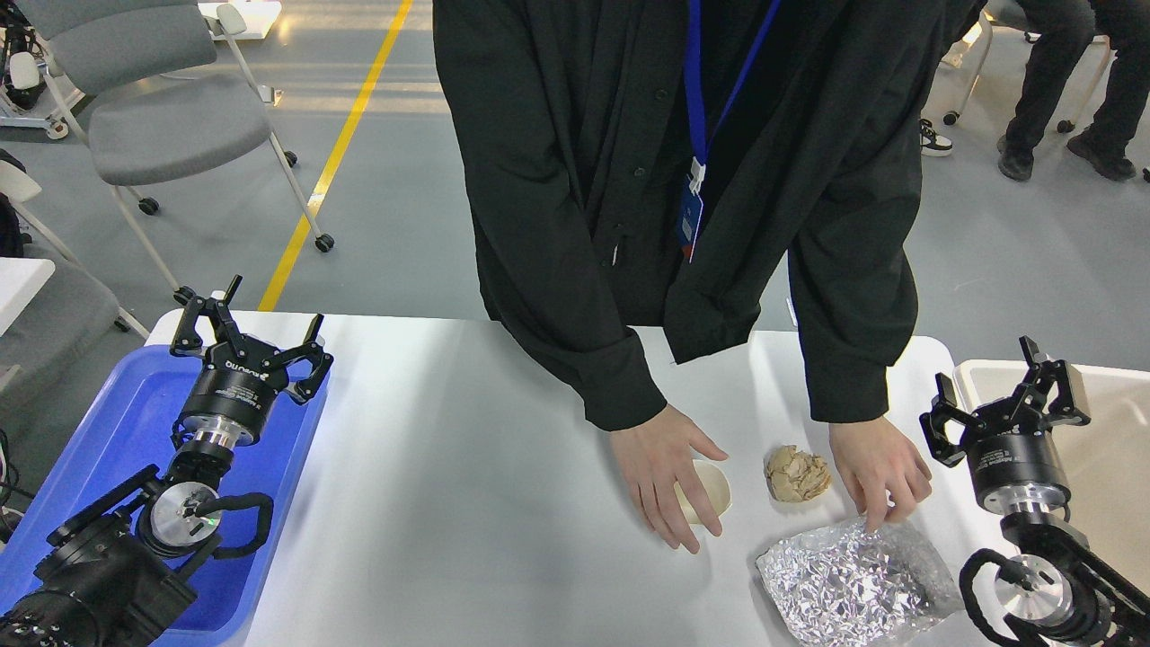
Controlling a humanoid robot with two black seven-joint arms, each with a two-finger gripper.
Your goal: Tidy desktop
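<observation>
The white desktop (449,467) fills the lower view. On it at the right lie a cream paper cup (710,490), a crumpled brown paper ball (795,474) and a crinkled silver foil bag (853,580). A person in black leans over the far edge; one hand (665,467) covers the cup, the other hand (880,472) touches the foil bag. My left gripper (250,328) is open and empty over the blue tray's far end. My right gripper (1002,395) is open and empty at the desktop's right edge.
A blue plastic tray (108,431) lies under my left arm at the left. A beige bin (1114,449) stands at the right behind my right gripper. Grey chairs (171,126) and seated people's legs (1060,81) are on the floor beyond.
</observation>
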